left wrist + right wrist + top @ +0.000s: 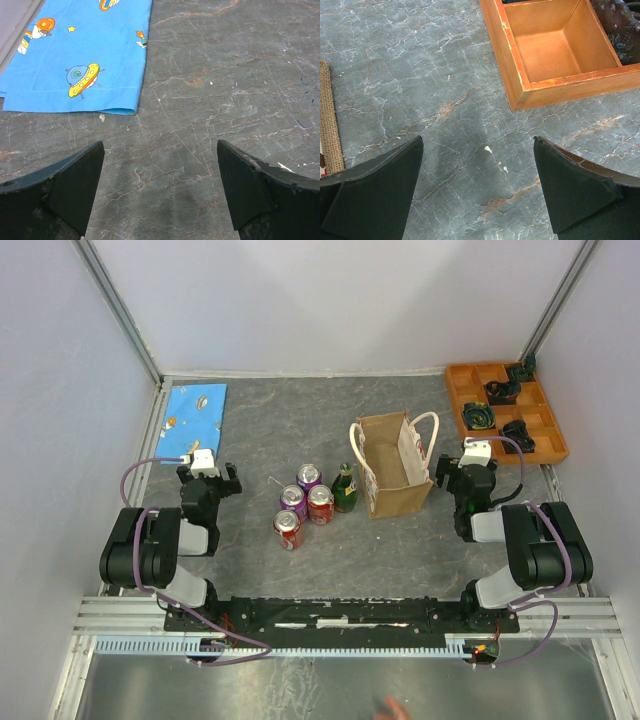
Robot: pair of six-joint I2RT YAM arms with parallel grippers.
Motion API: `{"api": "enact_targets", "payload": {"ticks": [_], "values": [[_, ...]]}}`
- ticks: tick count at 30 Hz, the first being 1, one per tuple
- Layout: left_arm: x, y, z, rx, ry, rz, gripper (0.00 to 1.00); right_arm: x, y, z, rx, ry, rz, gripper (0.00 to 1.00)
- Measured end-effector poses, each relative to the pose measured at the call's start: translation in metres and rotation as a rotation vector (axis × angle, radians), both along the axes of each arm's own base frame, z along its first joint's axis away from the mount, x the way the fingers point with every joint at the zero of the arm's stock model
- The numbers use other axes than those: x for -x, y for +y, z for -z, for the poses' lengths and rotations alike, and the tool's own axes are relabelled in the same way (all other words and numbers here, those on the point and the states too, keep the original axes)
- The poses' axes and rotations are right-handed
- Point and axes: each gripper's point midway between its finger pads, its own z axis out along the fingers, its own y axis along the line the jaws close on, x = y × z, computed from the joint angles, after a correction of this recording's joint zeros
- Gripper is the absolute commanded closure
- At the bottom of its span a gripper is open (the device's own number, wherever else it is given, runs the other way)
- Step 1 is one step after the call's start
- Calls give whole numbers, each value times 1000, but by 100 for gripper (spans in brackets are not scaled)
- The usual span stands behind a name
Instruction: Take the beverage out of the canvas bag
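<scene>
The canvas bag (pixel 393 468) stands upright right of centre, tan with white rope handles; it looks empty inside. Its burlap edge shows at the left of the right wrist view (pixel 329 120). Two purple cans (pixel 309 477), two red cans (pixel 320 504) and a green bottle (pixel 345 488) stand on the table just left of the bag. My right gripper (pixel 464 464) (pixel 477 145) is open and empty, low over the table just right of the bag. My left gripper (pixel 209 473) (pixel 160 147) is open and empty, far left of the cans.
An orange compartment tray (pixel 505 410) with dark objects sits at the back right; its near corner (pixel 520 75) lies ahead of my right gripper. A blue space-print cloth (pixel 193 420) (pixel 85 50) lies flat at the back left, ahead of my left gripper.
</scene>
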Motion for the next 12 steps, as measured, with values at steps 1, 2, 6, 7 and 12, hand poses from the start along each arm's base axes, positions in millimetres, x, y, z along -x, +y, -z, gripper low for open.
{"api": "enact_targets", "payload": {"ticks": [1, 2, 6, 7, 12], "values": [[0, 0, 0, 0, 0, 0, 1, 0, 0, 0, 0, 0, 0, 1], [0, 0, 0, 0, 0, 0, 1, 0, 0, 0, 0, 0, 0, 1], [0, -2, 1, 1, 4, 9, 1, 0, 0, 0, 0, 0, 0, 1], [0, -2, 1, 2, 6, 12, 1, 0, 0, 0, 0, 0, 0, 1], [0, -5, 1, 4, 8, 29, 1, 0, 0, 0, 0, 0, 0, 1]]}}
